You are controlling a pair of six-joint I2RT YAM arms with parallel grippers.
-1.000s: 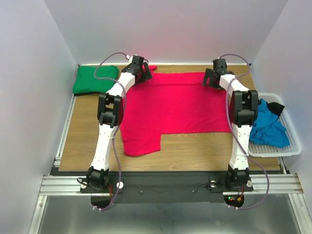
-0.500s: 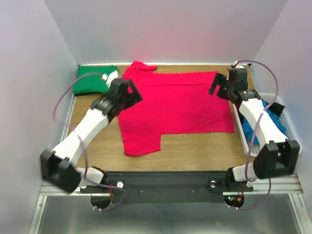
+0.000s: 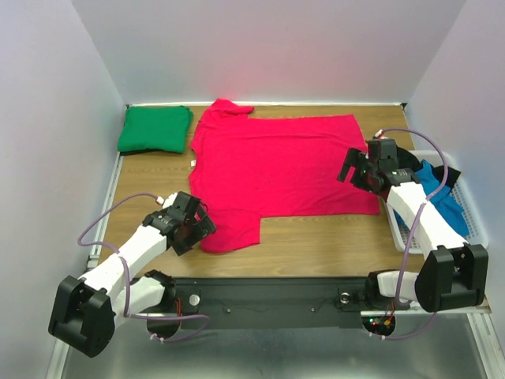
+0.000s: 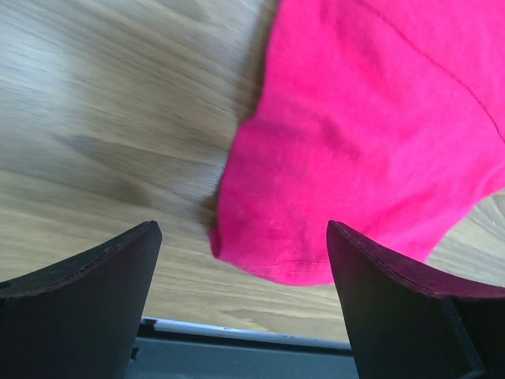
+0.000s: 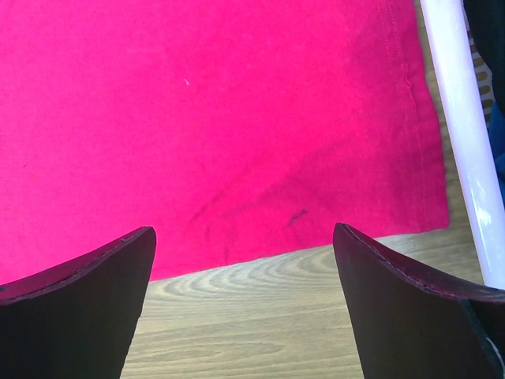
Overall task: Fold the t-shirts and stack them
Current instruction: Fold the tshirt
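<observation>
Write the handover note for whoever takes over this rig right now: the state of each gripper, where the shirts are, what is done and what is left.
Left gripper: open, holding nothing, over the red t-shirt's near-left sleeve.
Right gripper: open, holding nothing, over the red shirt's near-right corner, beside the basket.
Red t-shirt: spread flat mid-table, unfolded.
Green t-shirt: folded, in the far-left corner.
Blue t-shirt: crumpled in the white basket on the right.
Done: green folded.
Left: fold the red and stack it on the green, then take the blue from the basket.
</observation>
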